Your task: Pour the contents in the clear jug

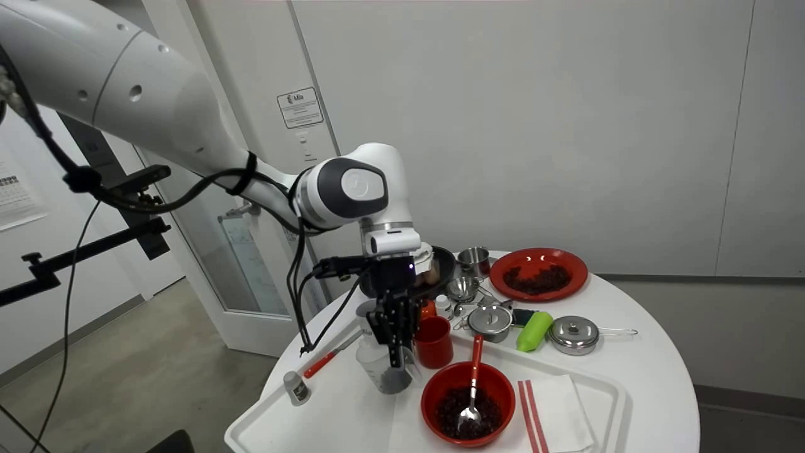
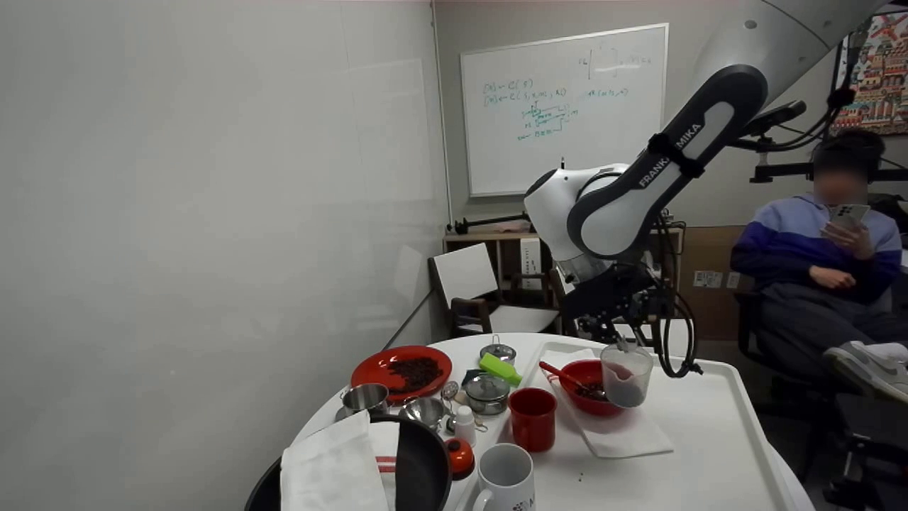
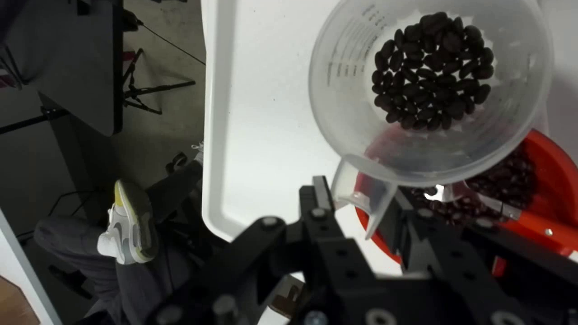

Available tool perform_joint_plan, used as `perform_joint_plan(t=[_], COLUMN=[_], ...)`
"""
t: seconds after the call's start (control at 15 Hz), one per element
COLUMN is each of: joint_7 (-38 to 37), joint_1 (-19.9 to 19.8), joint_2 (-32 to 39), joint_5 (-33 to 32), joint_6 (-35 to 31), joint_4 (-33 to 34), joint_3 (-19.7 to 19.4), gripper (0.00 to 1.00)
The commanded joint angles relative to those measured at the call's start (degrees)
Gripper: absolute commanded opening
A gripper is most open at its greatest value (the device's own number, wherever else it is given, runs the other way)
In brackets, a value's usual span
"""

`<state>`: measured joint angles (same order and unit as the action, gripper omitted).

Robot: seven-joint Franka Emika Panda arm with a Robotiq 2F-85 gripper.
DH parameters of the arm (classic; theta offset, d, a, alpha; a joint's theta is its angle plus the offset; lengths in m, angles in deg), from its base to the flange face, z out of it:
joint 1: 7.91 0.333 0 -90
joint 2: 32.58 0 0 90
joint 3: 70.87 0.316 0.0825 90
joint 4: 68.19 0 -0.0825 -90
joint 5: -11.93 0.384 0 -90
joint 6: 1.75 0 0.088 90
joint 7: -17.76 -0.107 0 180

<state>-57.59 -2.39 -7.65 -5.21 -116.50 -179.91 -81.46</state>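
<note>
The clear jug is a small see-through measuring cup with dark beans at its bottom; it shows in both exterior views (image 1: pixel 372 363) (image 2: pixel 630 387) and the wrist view (image 3: pixel 338 104). My gripper (image 3: pixel 362 203) has its fingers on both sides of the jug's handle, seemingly touching it. The gripper (image 1: pixel 396 360) points down. The jug looks upright and seems a little above the tray, close beside the red bowl. The red bowl (image 1: pixel 434 412) holds dark beans and a red-handled spoon (image 1: pixel 478 355). In an exterior view the jug hides part of the bowl (image 2: pixel 582 401).
The white tray (image 1: pixel 352 421) holds a red cup (image 1: pixel 434 343), a white mug (image 2: pixel 505 475), a knife (image 1: pixel 324 363), a grey shaker (image 1: pixel 295 388) and a napkin (image 1: pixel 560 412). Beyond stand small steel pots (image 1: pixel 573 333), a red plate (image 1: pixel 575 283) and a black pan (image 2: pixel 425 468).
</note>
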Motion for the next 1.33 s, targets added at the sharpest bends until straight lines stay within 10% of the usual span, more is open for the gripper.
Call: perform_joint_plan(t=[0.0,1.27], joint_7=[-7.58,-41.84], joint_1=[1.61,2.62], joint_2=[1.72,10.35], joint_5=[-4.86,-21.38], joint_6=[2.80,23.26], joint_4=[3.40,14.24], joint_3=[-0.51,-2.36], gripper=[0.10,0.10])
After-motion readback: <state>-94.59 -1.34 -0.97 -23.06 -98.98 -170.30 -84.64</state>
